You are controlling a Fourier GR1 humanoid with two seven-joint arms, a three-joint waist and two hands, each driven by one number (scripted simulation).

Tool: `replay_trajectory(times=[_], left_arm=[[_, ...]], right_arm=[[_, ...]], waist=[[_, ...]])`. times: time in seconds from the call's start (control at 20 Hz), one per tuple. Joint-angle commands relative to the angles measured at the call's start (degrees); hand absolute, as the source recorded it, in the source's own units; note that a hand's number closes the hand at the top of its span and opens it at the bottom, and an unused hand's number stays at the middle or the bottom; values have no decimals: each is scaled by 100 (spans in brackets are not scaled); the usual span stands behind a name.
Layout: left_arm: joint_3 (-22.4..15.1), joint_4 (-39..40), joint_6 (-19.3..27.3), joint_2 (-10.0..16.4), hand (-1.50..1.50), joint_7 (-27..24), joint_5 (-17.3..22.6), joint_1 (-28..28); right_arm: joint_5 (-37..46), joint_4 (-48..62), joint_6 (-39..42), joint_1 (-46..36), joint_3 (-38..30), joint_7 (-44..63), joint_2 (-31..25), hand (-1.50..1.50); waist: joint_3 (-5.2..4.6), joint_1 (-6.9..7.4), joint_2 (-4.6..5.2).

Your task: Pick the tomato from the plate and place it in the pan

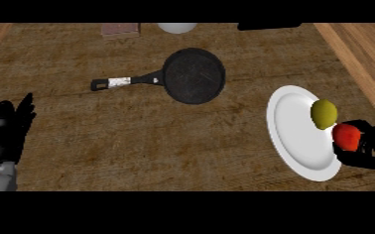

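- Tomato [347, 136] is the red one, sitting right at the right-hand rim of the white plate [296, 134], pretty much at the view's right edge.
- right hand [357, 154] is wrapped around it: black fingers show above and below the tomato, curled in on it, so yeah, it's gripping the tomato. Can't tell if it's lifted off the plate or resting on it.
- a yellow-green fruit [324, 114] is on the same plate, just up and left of the tomato. Whether the two are touching or only very close, I can't call it.
- pan [194, 75] is black and lies flat on the wooden counter [147, 139], well apart from the plate, up and to the left of it. Its handle [121, 83] points left and has a pale band partway along.
- left hand [13, 121] is at the view's left edge, open, fingers straight and pointing up.
- along the far edge: a brownish block [119, 29], a white round thing [176, 27] and a dark shape [270, 26], all cut off by the view, so no idea what they are.
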Motion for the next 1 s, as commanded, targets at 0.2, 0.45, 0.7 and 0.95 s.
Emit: replay_trajectory(times=[0.2,0.45,0.7,0.95], left_arm=[[35,13,17,40,0,-26,-26,152],[-32,-54,-27,-5,0,1,-14,93],[-116,-122,-132,-43,0,-25,11,-13],[-179,-93,-208,-69,0,-112,-4,-187]], right_arm=[[789,-1258,-1845,-110,-143,1805,530,150],[1606,-2190,-2523,-303,323,2872,1200,150],[2717,-3032,-2588,-749,867,4402,1820,150],[4392,-3406,-2398,-1328,1459,6374,2899,150]], waist=[[64,-53,-53],[102,118,19],[121,351,103],[168,593,234]])
